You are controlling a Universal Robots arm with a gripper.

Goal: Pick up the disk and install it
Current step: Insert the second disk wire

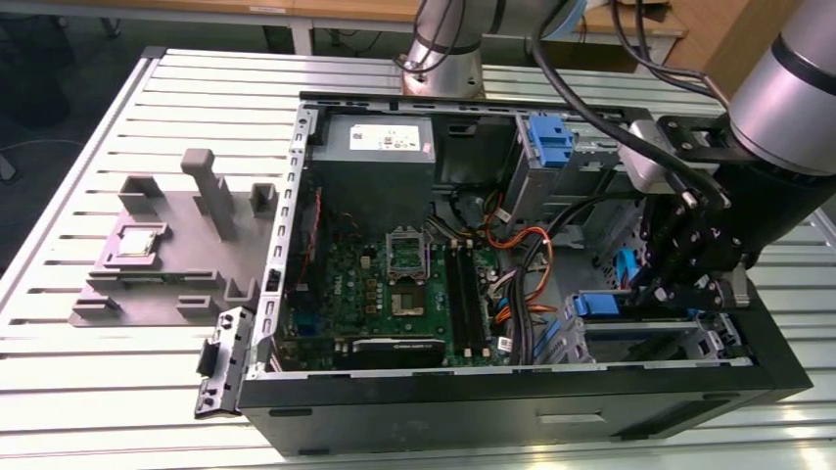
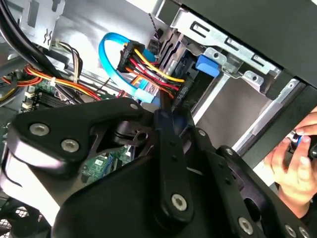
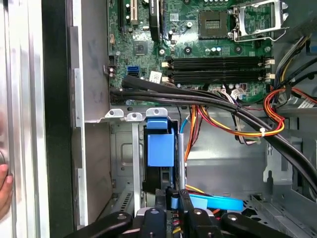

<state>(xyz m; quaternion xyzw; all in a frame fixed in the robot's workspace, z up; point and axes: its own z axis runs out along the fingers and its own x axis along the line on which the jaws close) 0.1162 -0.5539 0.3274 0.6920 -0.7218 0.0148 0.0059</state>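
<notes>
The disk (image 3: 161,145) stands edge-on in the drive bay at the case's corner, its blue carrier end (image 2: 207,65) beside the bay's silver tabs. In the exterior view the disk (image 1: 597,305) shows as a blue piece at the mouth of the silver drive bay (image 1: 647,343). My gripper (image 3: 173,201) reaches down into the case on the exterior view's right (image 1: 663,292) and is part open at the near edge of the disk, a strip of blue showing between its black fingers (image 2: 171,144). Most of the drive's body is hidden by the bay and the fingers.
Bundled black, orange and yellow cables (image 3: 233,111) and a blue data cable (image 2: 111,54) cross close to the bay. The motherboard (image 1: 392,284) covers part of the case floor. A bare blue bracket (image 1: 549,142) sits at the back. A person's hand (image 2: 297,158) is beside the case. A grey fixture (image 1: 157,255) stands outside.
</notes>
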